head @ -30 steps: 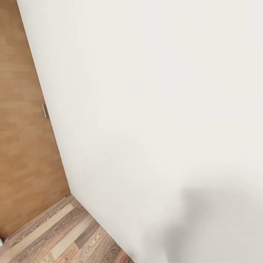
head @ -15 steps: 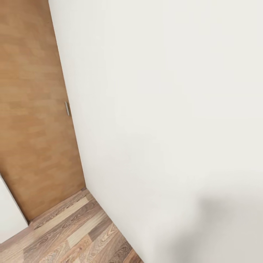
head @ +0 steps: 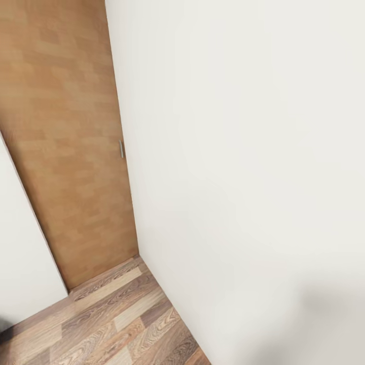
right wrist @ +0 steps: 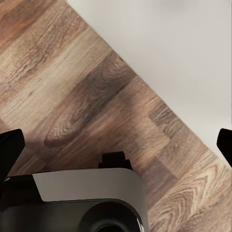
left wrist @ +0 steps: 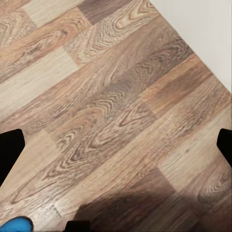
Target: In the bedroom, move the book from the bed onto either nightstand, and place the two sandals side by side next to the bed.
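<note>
The book, the bed and the nightstands are out of view. My left gripper [left wrist: 116, 150] hangs open over the wood-plank floor [left wrist: 111, 101], its dark fingertips [left wrist: 9, 154] far apart with nothing between them. A small bright blue scrap [left wrist: 14, 225] shows at the edge of the left wrist view; too little of it shows to tell whether it is a sandal. My right gripper [right wrist: 116, 145] is open too, over the floor beside a white wall [right wrist: 183, 53].
In the head view, a white wall [head: 243, 167] stands close ahead and to the right. A tall light-brown wooden panel [head: 66, 142] with a small metal handle [head: 121, 149] stands at the left. Plank floor [head: 111, 319] runs along the wall's foot. My grey and black base [right wrist: 87, 203] shows below the right gripper.
The whole head view has swung: the wooden panel and wall corner have slid rightward in the picture, and a strip of white wall has come in at the left. That is the camera turning.
</note>
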Available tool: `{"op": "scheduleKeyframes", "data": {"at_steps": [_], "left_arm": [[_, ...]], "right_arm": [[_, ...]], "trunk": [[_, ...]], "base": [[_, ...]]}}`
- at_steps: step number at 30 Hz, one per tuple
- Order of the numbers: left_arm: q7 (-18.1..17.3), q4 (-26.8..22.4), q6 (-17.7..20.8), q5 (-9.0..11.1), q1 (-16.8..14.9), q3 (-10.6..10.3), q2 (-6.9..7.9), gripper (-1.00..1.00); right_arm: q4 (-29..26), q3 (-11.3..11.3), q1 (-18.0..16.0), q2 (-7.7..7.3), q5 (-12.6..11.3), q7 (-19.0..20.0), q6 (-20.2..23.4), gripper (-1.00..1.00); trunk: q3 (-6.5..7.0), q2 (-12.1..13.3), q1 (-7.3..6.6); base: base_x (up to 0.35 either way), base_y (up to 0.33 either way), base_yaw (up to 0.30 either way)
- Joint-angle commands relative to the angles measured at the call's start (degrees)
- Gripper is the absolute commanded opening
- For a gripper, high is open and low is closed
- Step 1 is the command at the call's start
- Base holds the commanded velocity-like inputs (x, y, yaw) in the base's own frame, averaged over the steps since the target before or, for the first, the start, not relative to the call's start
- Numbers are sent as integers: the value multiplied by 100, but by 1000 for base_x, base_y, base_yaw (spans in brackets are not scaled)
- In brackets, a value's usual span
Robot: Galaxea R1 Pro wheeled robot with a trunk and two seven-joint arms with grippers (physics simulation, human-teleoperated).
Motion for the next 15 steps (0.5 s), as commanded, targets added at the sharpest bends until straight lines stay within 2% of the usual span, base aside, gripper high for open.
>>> {"op": "scheduleKeyframes", "data": {"at_steps": [1, 15], "left_arm": [[-4, -4, -10, 3, 0, 2, -1, 100], [-5, -4, -10, 3, 1, -4, -2, 100]], "right_arm": [[-8, -11, 3, 2, -4, -3, -10, 100], [-8, -11, 3, 2, -4, -3, -10, 100]], "trunk": [[-4, -2, 0], [-4, -2, 0]], "base": [[0, 0, 283], [0, 0, 283]]}}
